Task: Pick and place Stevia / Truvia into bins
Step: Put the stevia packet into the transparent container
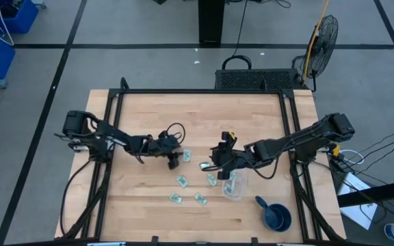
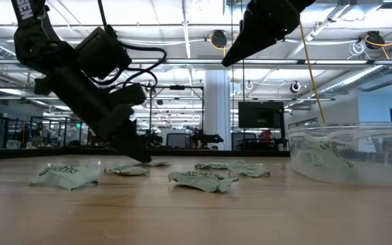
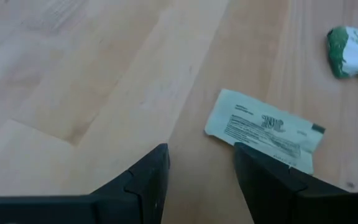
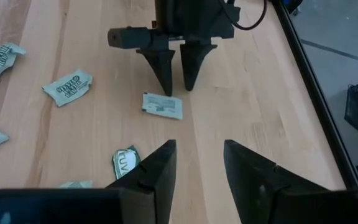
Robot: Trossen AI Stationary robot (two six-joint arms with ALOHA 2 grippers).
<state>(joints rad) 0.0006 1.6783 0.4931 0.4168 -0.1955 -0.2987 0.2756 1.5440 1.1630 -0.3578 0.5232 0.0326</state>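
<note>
Several pale green and white Stevia packets lie flat on the wood, one just ahead of my left gripper and others toward the near edge. In the left wrist view that packet lies beside my open left gripper, off to one side of the gap. The clear bin stands on the table under my right arm, and something pale shows through its wall. My right gripper is open and raised above the table, near the bin, looking at the same packet. My left gripper comes slanting down from the table's left with its fingertips low at the table. One fingertip stands at the near edge of the packet. Whether it touches the paper I cannot tell. The packet lies flat on the wood.
A dark blue cup with a handle stands near the table's near right corner. Loose packets dot the middle near part of the table. A black metal frame runs along the table's sides. Bare wood stretches toward the far edge.
</note>
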